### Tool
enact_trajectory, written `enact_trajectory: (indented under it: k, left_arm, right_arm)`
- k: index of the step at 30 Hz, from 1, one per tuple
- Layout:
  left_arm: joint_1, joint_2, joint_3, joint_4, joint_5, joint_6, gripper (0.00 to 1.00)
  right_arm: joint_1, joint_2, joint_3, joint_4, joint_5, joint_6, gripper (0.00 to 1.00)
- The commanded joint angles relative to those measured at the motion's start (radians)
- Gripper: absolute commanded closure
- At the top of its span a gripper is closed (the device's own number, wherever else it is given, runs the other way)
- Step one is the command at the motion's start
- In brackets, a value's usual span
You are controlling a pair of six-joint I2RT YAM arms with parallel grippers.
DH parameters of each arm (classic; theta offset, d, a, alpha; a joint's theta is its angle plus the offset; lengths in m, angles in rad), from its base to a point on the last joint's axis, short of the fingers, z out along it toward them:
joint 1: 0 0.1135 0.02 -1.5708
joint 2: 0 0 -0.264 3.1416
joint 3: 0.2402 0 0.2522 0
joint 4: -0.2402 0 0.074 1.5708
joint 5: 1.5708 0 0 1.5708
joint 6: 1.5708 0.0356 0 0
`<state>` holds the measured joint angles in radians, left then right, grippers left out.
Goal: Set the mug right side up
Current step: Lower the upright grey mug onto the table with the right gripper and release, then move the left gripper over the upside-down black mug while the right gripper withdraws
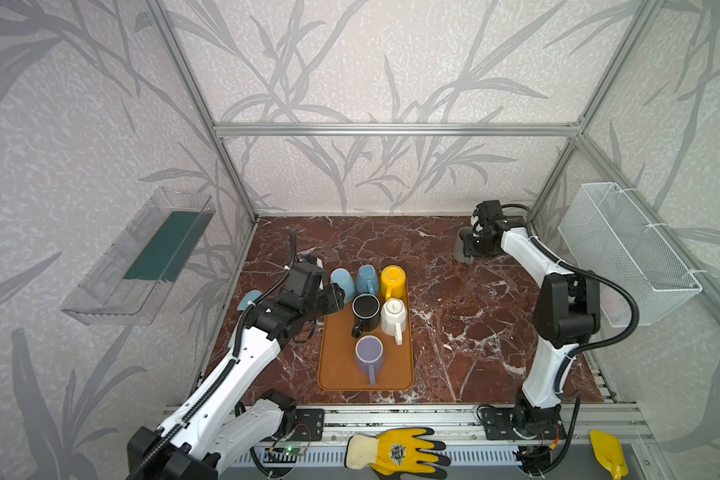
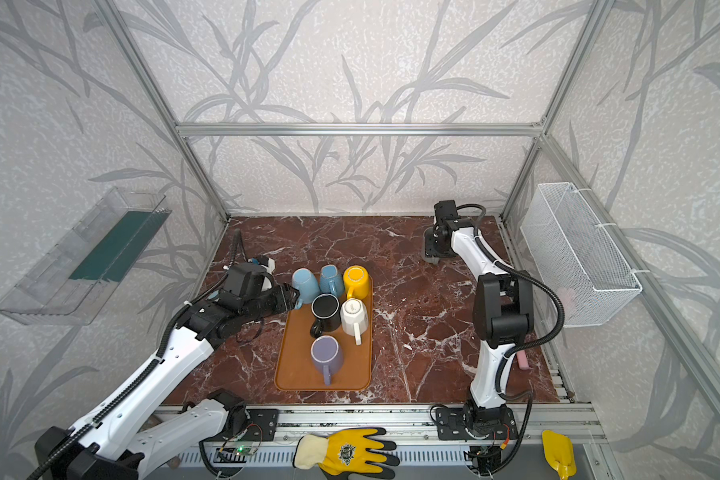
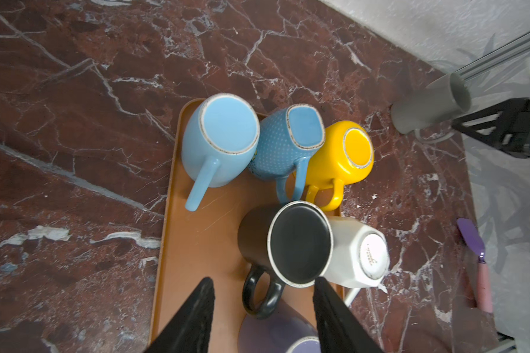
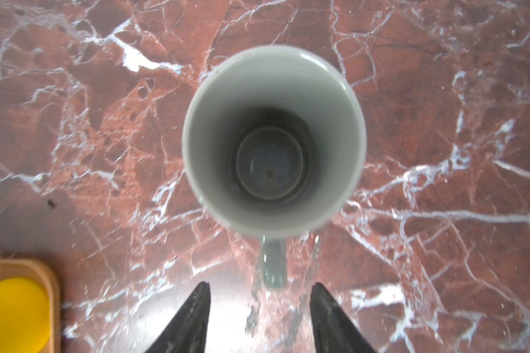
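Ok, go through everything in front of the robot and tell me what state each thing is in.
Grey mug: upright, empty.
Light blue mug: upside down.
Dotted blue mug: upside down.
Yellow mug: upside down.
Black mug: upside down.
White mug: upside down.
Purple mug: looks upside down.
Left gripper: open, empty.
Right gripper: open, clear of the grey mug.

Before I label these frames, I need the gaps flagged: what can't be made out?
Grey mug: both top views, mostly behind the right hand.
Purple mug: left wrist view, cut by the edge and the left hand.
White mug base print: left wrist view, too small to read.
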<state>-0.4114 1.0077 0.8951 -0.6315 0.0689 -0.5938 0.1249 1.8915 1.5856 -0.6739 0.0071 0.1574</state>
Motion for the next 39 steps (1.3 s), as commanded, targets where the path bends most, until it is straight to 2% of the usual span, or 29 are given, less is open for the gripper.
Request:
enact_trajectory:
  k: [1,10,14,20,28,39]
  left_arm:
    - [-0.001,0.035,0.036,-0.081,-0.053,0.046,0.46]
    - [0.002,0.134,0.034,-0.06,-0.122,0.072,0.46]
    - [0.003,0.219,0.035,-0.011,-0.095,0.077,0.47]
    - [0.003,0.303,0.05,-0.006,-0.022,0.085,0.5]
    - [-0.006,0.275,0.052,-0.049,0.041,0.099,0.52]
    - [-0.07,0.23,0.135,-0.188,0.129,0.168,0.52]
  right_arm:
    - [-0.005,-0.113,-0.074,0.011,-0.047,0.005,0.45]
    - [0.027,-0.379,-0.363,0.097,-0.111,0.053,0.45]
    - [0.074,-0.499,-0.484,0.146,-0.125,0.096,0.49]
    - [0.144,-0.626,-0.596,0.164,-0.106,0.162,0.5]
    - [0.16,-0.712,-0.7,0.191,-0.132,0.209,0.49]
    - [0.162,-0.705,-0.722,0.211,-0.143,0.221,0.49]
